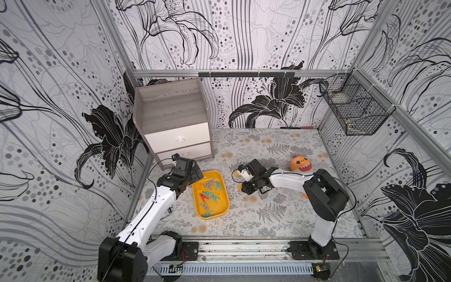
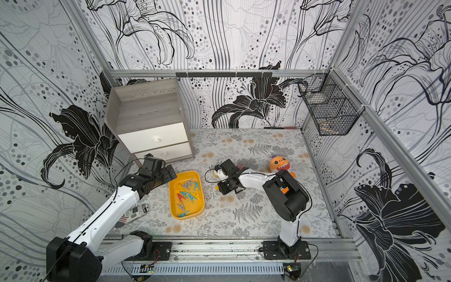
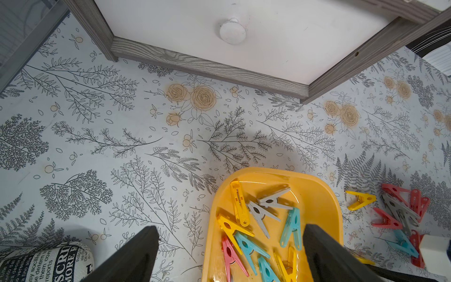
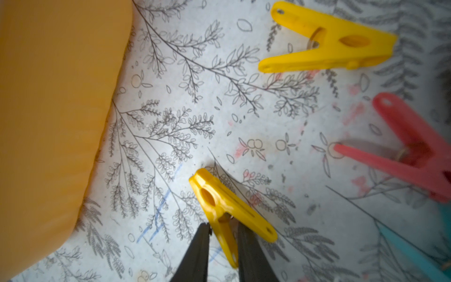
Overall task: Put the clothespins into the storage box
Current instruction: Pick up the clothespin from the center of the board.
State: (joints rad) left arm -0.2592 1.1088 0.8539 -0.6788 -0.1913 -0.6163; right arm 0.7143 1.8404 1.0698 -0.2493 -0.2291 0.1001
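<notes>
The storage box (image 1: 207, 176) is set on the flowered table (image 1: 268, 219), in front of the grey drawer cabinet (image 1: 170, 117). Many clothespins (image 1: 210, 193) are laid inside it, in yellow, teal, red and grey, some resting on top of others. In the left wrist view more of them are seen out on the table beside the box: a lone yellow clothespin (image 3: 361, 199), and just past it a small heap (image 3: 400, 214) of red, grey and teal ones piled on each other. The left gripper (image 3: 229, 227) is held over the end of the box nearest the cabinet. Its jaws are spread wide and nothing is held between them. The right gripper (image 4: 222, 229) is found low over the table, just beside the box, on the side where the loose ones lie. Its jaws are drawn narrow and are still closing around one leg of a yellow clothespin (image 4: 219, 202). The closed tip of that one is pointed away from the fingers (image 4: 253, 256), and whether it touches the table cannot be told. Near it a red clothespin (image 4: 410, 146) is laid flat on the table. An orange toy (image 1: 301, 164) with white teeth is seen behind the right arm.
</notes>
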